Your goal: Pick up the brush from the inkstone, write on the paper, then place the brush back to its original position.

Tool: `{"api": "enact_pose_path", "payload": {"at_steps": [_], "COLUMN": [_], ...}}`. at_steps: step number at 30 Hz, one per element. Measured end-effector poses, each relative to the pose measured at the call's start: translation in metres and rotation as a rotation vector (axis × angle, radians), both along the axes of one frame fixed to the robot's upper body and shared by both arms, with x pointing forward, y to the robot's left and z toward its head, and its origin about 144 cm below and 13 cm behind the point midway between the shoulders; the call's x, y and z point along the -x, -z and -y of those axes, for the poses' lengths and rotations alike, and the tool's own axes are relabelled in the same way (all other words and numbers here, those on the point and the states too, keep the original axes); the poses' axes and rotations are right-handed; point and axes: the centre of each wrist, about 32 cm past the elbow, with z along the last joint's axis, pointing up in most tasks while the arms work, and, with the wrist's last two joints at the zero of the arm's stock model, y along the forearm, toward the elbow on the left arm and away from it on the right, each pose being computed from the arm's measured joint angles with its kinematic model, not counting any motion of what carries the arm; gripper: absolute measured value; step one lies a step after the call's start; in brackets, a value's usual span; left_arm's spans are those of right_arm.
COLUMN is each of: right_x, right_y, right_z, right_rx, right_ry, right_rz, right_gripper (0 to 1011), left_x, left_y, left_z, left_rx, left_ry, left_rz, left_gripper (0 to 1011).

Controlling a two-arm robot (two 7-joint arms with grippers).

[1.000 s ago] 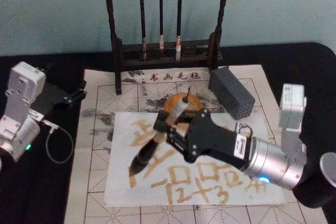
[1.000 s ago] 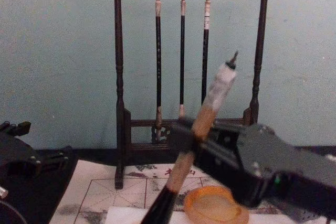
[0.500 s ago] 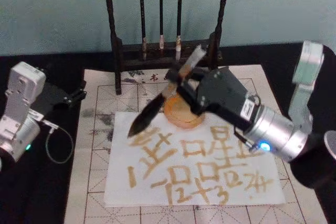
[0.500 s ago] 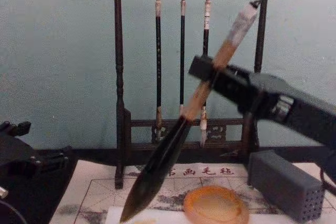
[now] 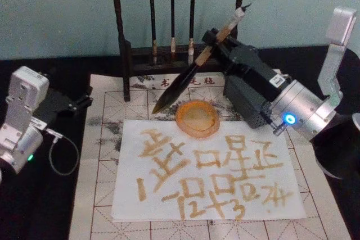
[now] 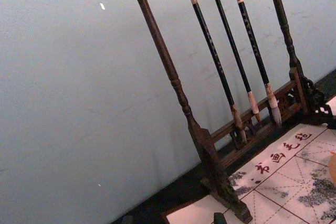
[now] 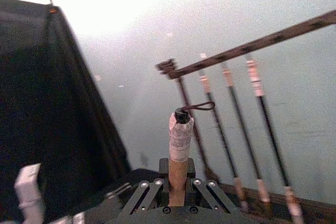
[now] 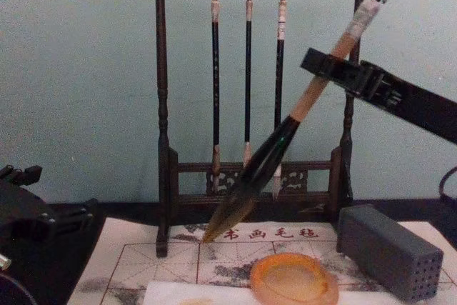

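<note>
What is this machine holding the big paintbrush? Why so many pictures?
It is a robot with two arms, each ending in a pincer. Four cameras look at once: one on its head looking down, one on its chest looking forward, one on each wrist. The right pincer is shut on a big bamboo-handled calligraphy brush, held tilted in the air, tip near the round amber-orange dish. In front lies a white paper sheet covered in golden writing. The left pincer rests at the left side. Behind stands a dark wooden rack with three thin brushes.
</note>
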Motion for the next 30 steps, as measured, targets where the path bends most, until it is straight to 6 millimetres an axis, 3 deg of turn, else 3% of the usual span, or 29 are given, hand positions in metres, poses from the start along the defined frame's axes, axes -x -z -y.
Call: {"api": "enact_pose_path", "payload": {"at_steps": [20, 30], "right_x": [-0.016, -0.020], "right_y": [0.004, 0.007], "right_z": [0.021, 0.037], "right_rx": [-0.061, -0.085], "right_ry": [0.243, 0.293], "right_rz": [-0.186, -0.374], "right_gripper": [183, 182], "left_x": [0.000, 0.000], "left_y": [0.000, 0.000], "left_z": [0.000, 0.000], "left_rx": [0.000, 0.000], "left_ry": [0.000, 0.000], "left_rz": [0.000, 0.000], "left_gripper": [1001, 1001]}}
